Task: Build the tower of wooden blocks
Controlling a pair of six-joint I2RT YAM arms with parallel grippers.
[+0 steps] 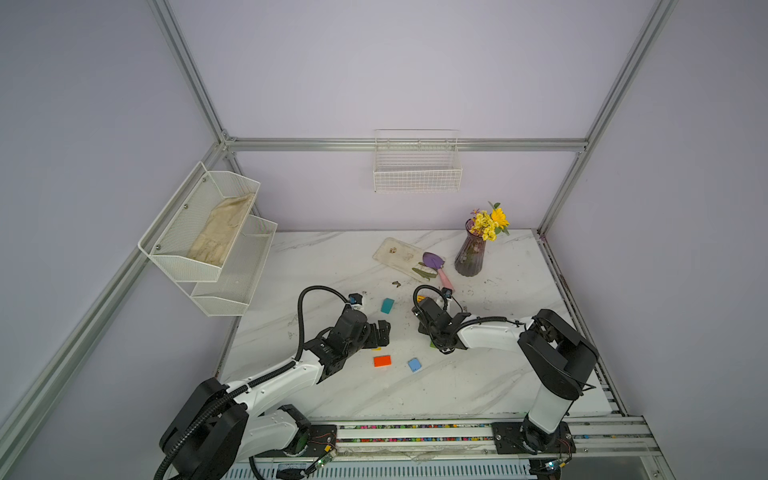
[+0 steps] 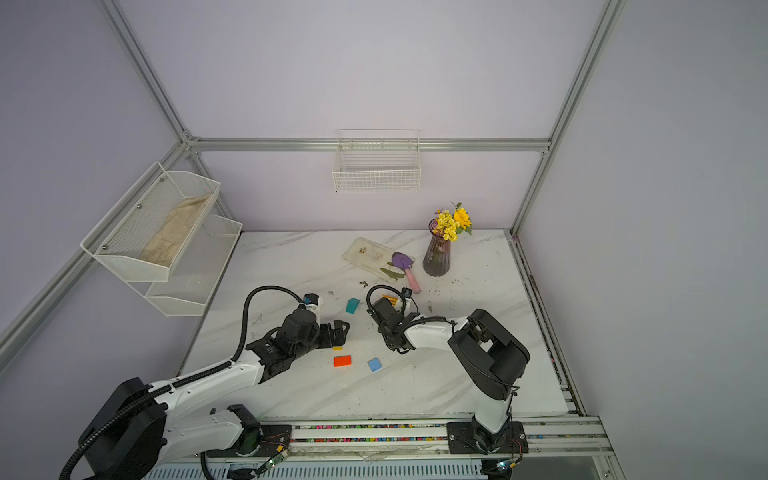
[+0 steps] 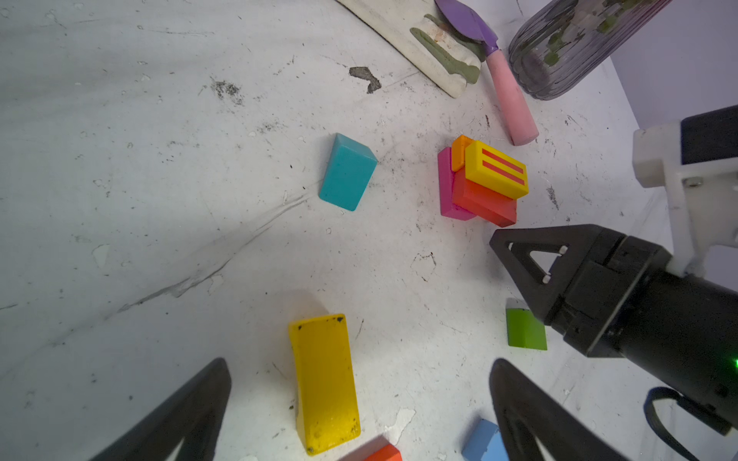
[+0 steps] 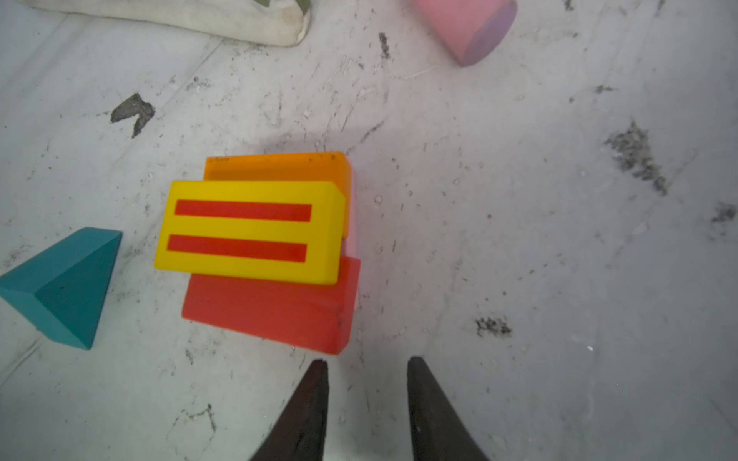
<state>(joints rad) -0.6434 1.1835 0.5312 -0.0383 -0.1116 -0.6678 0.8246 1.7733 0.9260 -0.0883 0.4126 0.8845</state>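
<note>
Since it looks a light, stiff, slick-painted piece of wood, the flat plain yellow block (image 3: 325,383), lying on the white marbled counter (image 3: 159,199) with its long axis running out between the fingers (image 3: 191,411) of the wide-open left claw (image 3: 361,361), wants pinching across its narrow sides. The low pink, red, orange and striped-yellow tower (image 4: 255,239) stands just ahead of the right claw (image 4: 367,361), which is narrowly parted and empty.
</note>
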